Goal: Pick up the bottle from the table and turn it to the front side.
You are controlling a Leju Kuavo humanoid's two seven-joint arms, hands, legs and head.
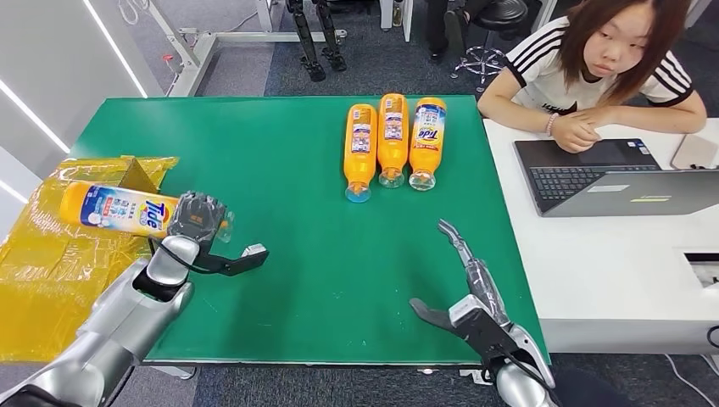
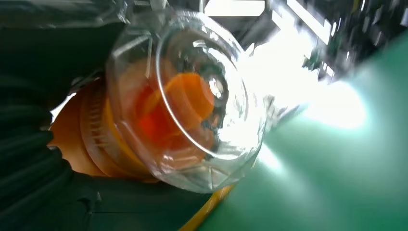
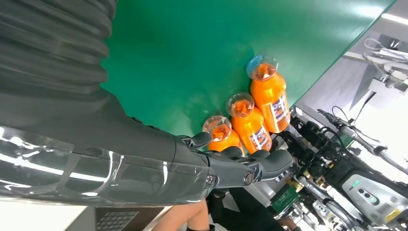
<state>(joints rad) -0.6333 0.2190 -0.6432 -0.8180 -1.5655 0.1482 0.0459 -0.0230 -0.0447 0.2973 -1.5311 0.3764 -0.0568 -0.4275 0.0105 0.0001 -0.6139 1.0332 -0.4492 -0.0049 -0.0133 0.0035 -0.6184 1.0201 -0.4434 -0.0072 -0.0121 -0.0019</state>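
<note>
Green table (image 1: 280, 170): three bottles (image 1: 392, 127) lying; left hand (image 1: 199, 222) grips fourth bottle (image 1: 114, 208); right hand (image 1: 475, 292) spread, empty.

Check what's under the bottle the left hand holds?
Under the held bottle lies yellow-taped cardboard on the green table. The left hand covers its cap end; whatever's beneath the cardboard is hidden.

Orange bottles (image 1: 392, 140), green table (image 1: 280, 161)

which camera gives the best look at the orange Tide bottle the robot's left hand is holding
The head view: the orange Tide bottle lies sideways in the left hand, label facing up. The left wrist view shows just its clear cap, close and blurred. The right wrist view shows other bottles.
</note>
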